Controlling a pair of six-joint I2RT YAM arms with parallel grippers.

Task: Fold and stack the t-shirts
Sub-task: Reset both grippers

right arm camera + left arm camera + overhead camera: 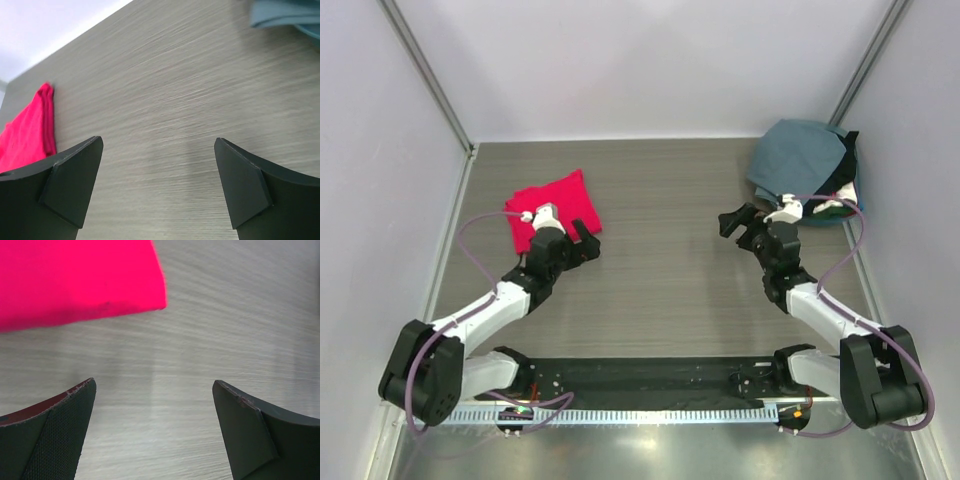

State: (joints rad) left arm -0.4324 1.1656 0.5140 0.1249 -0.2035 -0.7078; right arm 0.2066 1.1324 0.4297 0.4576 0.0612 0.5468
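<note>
A folded bright red t-shirt [555, 208] lies flat at the table's back left. Its corner shows in the left wrist view [75, 280], and it appears far off in the right wrist view [27, 135]. My left gripper [585, 240] hovers just right of its near corner, open, with only bare table between the fingertips [154, 382]. At the back right is a heap of t-shirts with a slate grey-blue one [800, 155] on top and dark, white and blue edges beneath. My right gripper [738, 228] stands open and empty to the heap's near left [159, 140]. The grey-blue shirt [285, 15] lies apart from it.
The grey wood-grain table [670, 290] is closed in by pale walls on three sides, with metal posts at the back corners. A black strip [650, 375] runs along the near edge between the arm bases.
</note>
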